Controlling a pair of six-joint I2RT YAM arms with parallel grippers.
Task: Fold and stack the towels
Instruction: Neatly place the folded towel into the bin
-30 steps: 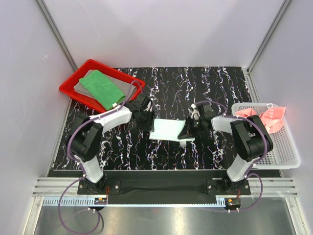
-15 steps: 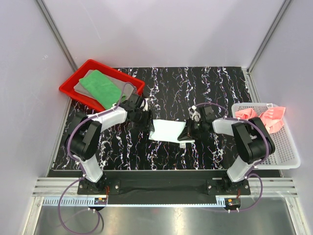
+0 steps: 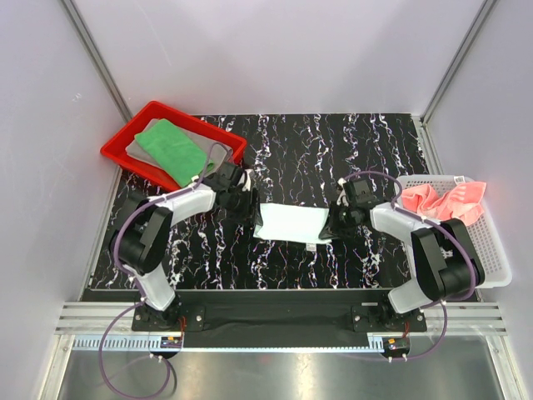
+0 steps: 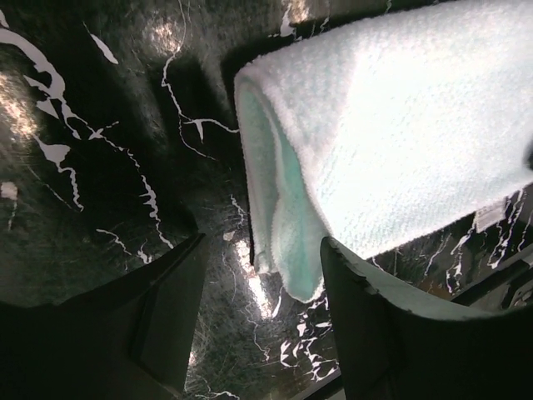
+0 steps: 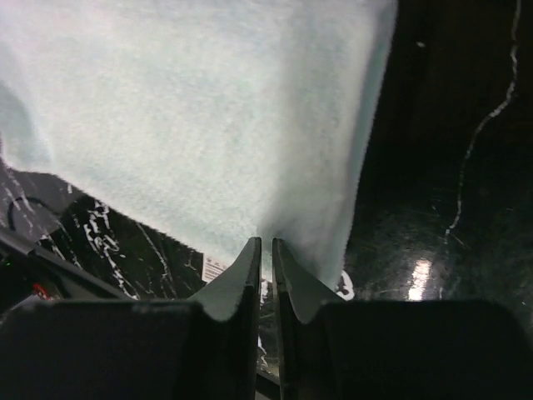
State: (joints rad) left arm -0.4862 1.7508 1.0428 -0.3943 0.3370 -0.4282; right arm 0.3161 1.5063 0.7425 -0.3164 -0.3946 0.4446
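A white towel (image 3: 289,223), folded, lies flat on the black marbled table between the two arms; its small label (image 3: 310,245) shows at the near edge. My left gripper (image 3: 252,214) stands open at its left end; in the left wrist view the towel's folded end (image 4: 287,242) hangs between the spread fingers (image 4: 366,317) without being pinched. My right gripper (image 5: 265,250) is shut on the towel's right edge (image 5: 191,117), the cloth lying flat under the fingertips. A green towel (image 3: 173,148) lies on a grey towel (image 3: 136,143). A salmon-pink towel (image 3: 441,200) lies crumpled.
The red tray (image 3: 117,155) holding the grey and green towels sits at the back left. The white mesh basket (image 3: 491,258) with the pink towel stands at the right edge. Aluminium frame posts rise at both back corners.
My left gripper has opened wider at the towel's left end. My right gripper has slid to the right over the towel, which has stayed in place.
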